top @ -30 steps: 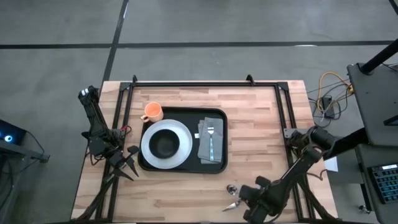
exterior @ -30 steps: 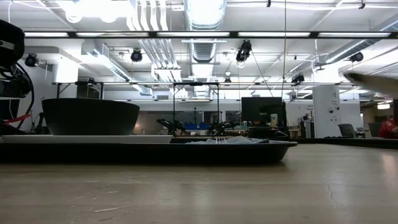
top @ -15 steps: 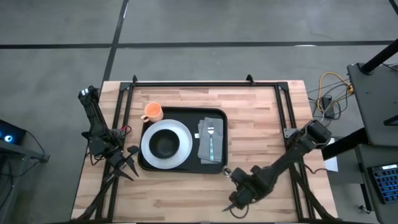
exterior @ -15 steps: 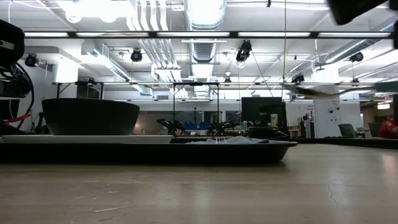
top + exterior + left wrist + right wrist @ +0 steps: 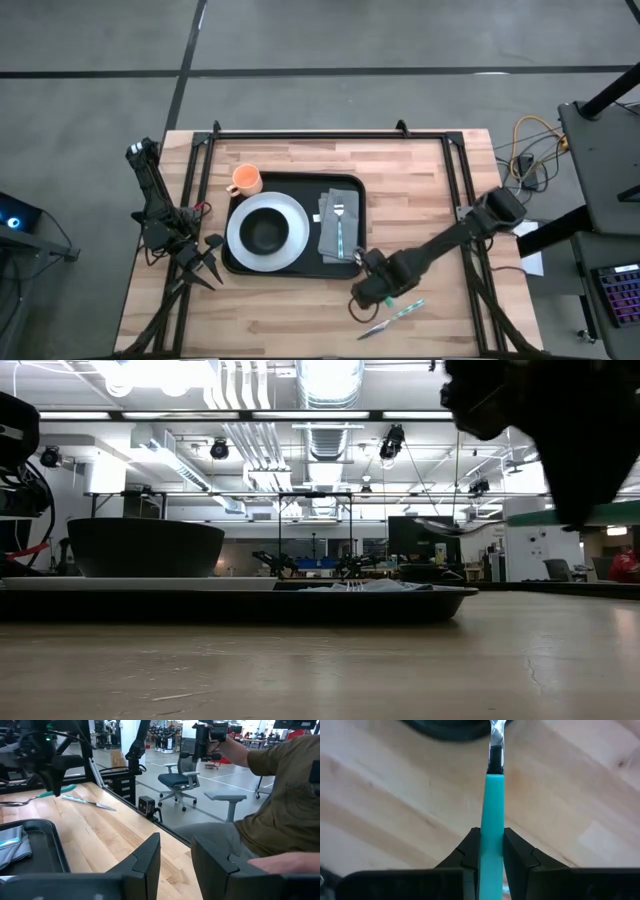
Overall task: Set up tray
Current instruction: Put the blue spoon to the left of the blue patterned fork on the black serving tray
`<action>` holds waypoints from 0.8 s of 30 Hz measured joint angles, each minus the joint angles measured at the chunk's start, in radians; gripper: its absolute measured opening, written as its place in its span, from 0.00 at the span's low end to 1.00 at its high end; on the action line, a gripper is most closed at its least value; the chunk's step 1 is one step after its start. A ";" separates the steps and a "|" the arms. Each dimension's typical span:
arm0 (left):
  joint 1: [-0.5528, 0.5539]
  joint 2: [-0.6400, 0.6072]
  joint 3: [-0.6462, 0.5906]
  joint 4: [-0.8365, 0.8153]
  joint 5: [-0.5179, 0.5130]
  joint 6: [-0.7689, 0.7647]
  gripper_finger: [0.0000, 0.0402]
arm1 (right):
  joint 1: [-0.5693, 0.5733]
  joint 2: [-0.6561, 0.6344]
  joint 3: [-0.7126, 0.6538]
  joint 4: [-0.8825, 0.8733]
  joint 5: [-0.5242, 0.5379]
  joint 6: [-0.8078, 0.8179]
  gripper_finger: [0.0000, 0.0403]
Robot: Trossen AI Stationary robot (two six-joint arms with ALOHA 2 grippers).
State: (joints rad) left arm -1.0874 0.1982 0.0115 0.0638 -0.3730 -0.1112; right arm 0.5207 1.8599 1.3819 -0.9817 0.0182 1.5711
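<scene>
Teal-handled spoon point(image 5: 491, 795), clamped in right gripper point(image 5: 362, 292), has been carried to tray point(image 5: 290, 272) corner, so placement is likely next; left gripper point(image 5: 208, 260) parked beside tray, fingers apart.

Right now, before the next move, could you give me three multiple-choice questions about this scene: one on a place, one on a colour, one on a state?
1. Where does the black bowl stand?
A. on the white plate
B. on the floor
C. on a chair

2. What colour is the cup?
A. blue
B. orange
C. green

3. In what state is the right gripper?
A. open and empty
B. shut on the teal-handled utensil
C. out of sight

Answers:
1. A, as the high view shows the bowl in the plate's middle.
2. B, as the cup is plainly orange from above.
3. B, as the right wrist view shows both fingers pressing the teal handle.
</scene>
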 joint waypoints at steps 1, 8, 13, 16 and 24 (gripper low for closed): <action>0.000 0.000 0.000 0.000 0.000 0.000 0.23 | -0.011 0.000 0.000 0.000 0.000 0.000 0.10; 0.000 0.000 0.000 0.000 0.000 0.000 0.23 | -0.098 0.000 0.002 0.001 0.000 -0.006 0.10; 0.000 0.000 0.000 0.000 0.000 0.000 0.23 | -0.167 0.000 0.002 0.006 0.000 -0.007 0.10; 0.000 0.000 0.000 0.000 0.000 0.000 0.23 | -0.207 0.000 0.002 0.036 0.000 -0.008 0.10; 0.000 0.000 0.000 0.000 0.000 0.000 0.23 | -0.275 0.008 0.003 0.160 0.034 0.017 0.10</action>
State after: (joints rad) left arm -1.0874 0.1982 0.0115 0.0636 -0.3730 -0.1112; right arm 0.2462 1.8675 1.3853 -0.8214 0.0522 1.5881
